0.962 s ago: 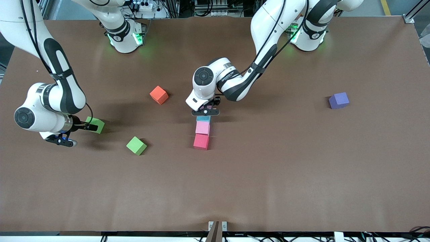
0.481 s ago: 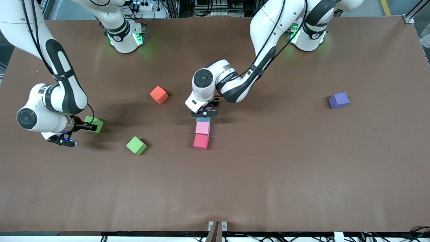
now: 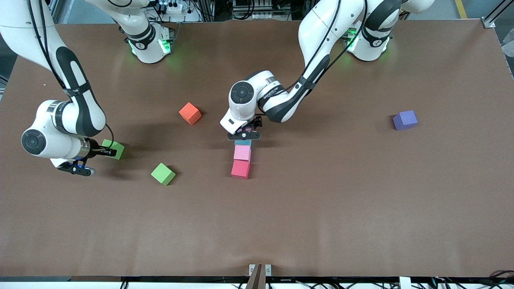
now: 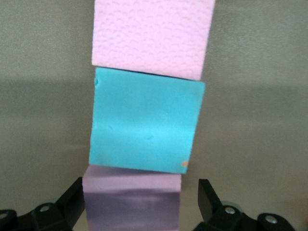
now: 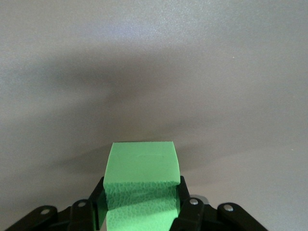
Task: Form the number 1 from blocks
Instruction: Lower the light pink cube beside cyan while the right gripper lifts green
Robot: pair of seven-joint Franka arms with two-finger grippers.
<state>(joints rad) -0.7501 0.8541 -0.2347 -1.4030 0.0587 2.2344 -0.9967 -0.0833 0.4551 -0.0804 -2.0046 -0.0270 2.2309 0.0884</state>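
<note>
A column of blocks lies mid-table: crimson (image 3: 240, 169) nearest the front camera, then light pink (image 3: 242, 153), then sky blue (image 3: 243, 142). A second light pink block (image 3: 249, 129) continues the column, mostly under my left gripper (image 3: 244, 134). In the left wrist view that pink block (image 4: 132, 202) touches the sky blue one (image 4: 144, 125), and my left gripper (image 4: 139, 195) stands open around it, with a gap showing at one finger (image 4: 208, 199). My right gripper (image 3: 109, 151) is shut on a green block (image 3: 113, 149), low at the right arm's end. The right wrist view shows both pads pressed on that green block (image 5: 141, 187).
A second green block (image 3: 163, 174) lies loose between the right gripper and the column. An orange block (image 3: 190, 113) sits farther from the front camera, beside the left arm's wrist. A purple block (image 3: 404, 120) rests alone toward the left arm's end.
My left gripper has opened, leaving the pink block at the column's end. My right gripper has shut on the green block. Both arms have barely shifted.
</note>
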